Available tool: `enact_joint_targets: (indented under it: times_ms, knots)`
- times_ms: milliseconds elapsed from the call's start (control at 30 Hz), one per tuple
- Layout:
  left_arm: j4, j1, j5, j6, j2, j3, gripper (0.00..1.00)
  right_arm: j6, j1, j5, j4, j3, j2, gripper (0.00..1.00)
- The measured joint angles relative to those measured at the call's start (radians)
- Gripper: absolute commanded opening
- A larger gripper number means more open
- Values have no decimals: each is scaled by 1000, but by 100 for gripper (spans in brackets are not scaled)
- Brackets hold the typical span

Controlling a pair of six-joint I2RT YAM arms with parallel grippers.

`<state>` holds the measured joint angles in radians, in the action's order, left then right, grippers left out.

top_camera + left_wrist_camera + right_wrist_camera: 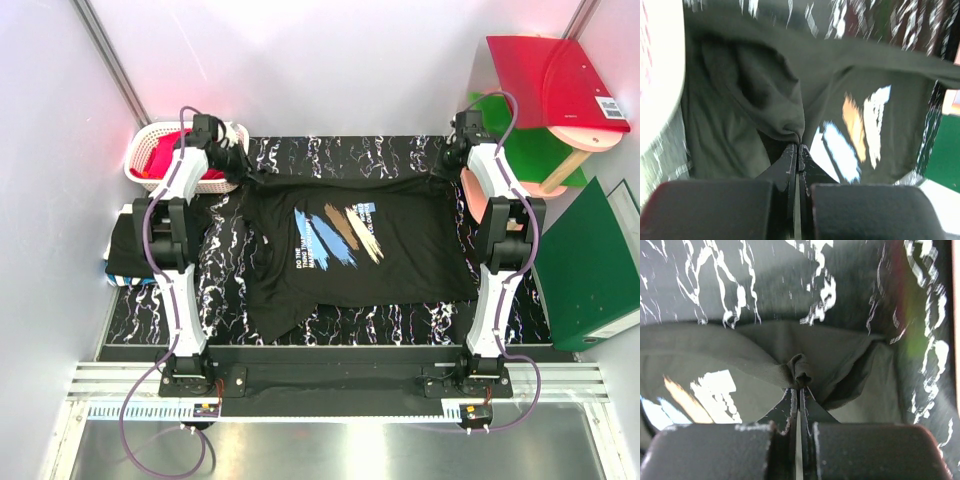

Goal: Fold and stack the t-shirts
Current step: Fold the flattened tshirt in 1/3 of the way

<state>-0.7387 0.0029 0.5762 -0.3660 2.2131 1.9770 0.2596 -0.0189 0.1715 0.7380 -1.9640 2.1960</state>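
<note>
A black t-shirt [350, 250] with blue, tan and pale-blue brush strokes lies spread on the marbled mat, its far edge pulled taut between both grippers. My left gripper [243, 170] is shut on the shirt's far left corner; the left wrist view shows the cloth [785, 125] bunched at the closed tips [798, 147]. My right gripper [450, 168] is shut on the far right corner; the right wrist view shows a pinched knot of cloth [800, 367] at the closed tips [799, 389]. A folded black shirt [128, 250] lies at the left edge.
A white basket [150, 150] with red cloth stands at the back left. Red and green folders [555, 85] and a wooden stool stand at the back right, and a green binder [590, 265] lies at the right. The mat's near edge [330, 350] meets a metal rail.
</note>
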Motion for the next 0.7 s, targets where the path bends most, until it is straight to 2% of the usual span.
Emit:
enact_joint_targets:
  times_ms: [467,700]
  knots:
    - [-44,0,-32,11,-349,-245,0,53,-1,33,193,133,-3,0]
    - [-138,-11,-34,42,-352,-318,0,53,-1,18,281,117,-3,0]
